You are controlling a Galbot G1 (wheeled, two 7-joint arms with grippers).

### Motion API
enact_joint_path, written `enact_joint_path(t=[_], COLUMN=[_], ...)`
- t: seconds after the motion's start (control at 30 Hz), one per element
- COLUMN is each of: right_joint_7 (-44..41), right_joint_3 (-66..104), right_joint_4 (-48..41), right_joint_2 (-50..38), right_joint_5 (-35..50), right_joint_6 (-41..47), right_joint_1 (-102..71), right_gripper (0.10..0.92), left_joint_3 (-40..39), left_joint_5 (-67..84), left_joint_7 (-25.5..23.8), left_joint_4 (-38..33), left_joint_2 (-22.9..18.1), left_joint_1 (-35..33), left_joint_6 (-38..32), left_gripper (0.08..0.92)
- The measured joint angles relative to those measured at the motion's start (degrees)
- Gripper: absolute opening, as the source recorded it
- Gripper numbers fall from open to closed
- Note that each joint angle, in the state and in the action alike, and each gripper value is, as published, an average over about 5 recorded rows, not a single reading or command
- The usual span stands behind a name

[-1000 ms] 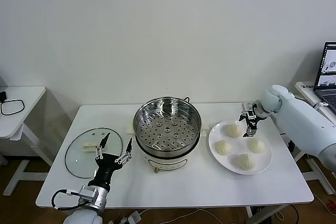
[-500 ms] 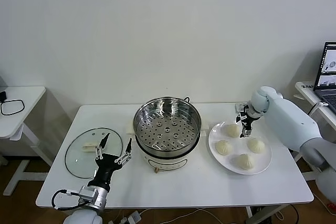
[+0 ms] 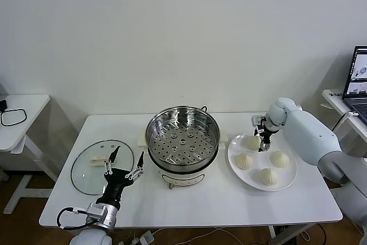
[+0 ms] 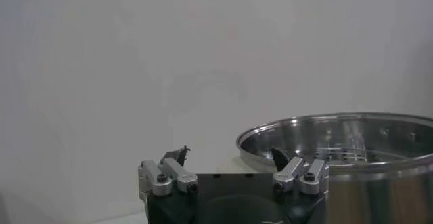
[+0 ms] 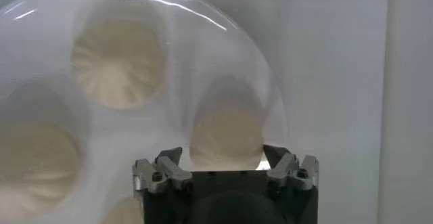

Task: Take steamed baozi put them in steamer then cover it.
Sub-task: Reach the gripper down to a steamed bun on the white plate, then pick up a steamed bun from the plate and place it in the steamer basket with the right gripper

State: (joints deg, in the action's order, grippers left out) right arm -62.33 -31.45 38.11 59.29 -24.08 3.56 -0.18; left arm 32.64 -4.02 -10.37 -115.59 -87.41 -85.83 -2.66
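Note:
Several cream-white pleated baozi lie on a white plate (image 3: 232, 153) at the table's right. My right gripper (image 3: 261, 136) has come down over the rear-left baozi (image 3: 251, 141). In the right wrist view that baozi (image 5: 226, 130) sits between the two fingers (image 5: 170, 159), one side almost touching, the other with a small gap. The steel steamer (image 3: 153, 147) with its perforated tray (image 3: 182, 140) stands mid-table with nothing in it. The glass cover (image 3: 86, 175) lies flat at front left. Beside it my left gripper (image 3: 123, 167) is parked and open, facing the back wall.
A laptop (image 3: 358, 78) stands on a desk at far right. At far left is a small side table (image 3: 26, 104) with a black cable (image 3: 12, 117). There is bare tabletop in front of the steamer and plate.
My right gripper has come down and settled around the rear-left baozi. The left arm and the cover have not moved.

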Motion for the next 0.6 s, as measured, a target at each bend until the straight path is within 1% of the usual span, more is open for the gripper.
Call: enact_joint_path(t=[0.6], right_joint_7=[0.34], right_joint_3=[-0.84], right_joint_4=[1.35], right_joint_2=[-0.52], right_joint_5=[0.75], right_joint_6=[-0.05], right_joint_1=[-0.02], right_gripper=[0.706], left_joint_3=[-0.13], left_joint_5=[-0.03], left_joint_7=[0.24], left_joint_4=[-0.04], left_joint_2=[-0.33], left_joint_1=[-0.07], left_joint_6=[-0.10], left_gripper=[0.823])
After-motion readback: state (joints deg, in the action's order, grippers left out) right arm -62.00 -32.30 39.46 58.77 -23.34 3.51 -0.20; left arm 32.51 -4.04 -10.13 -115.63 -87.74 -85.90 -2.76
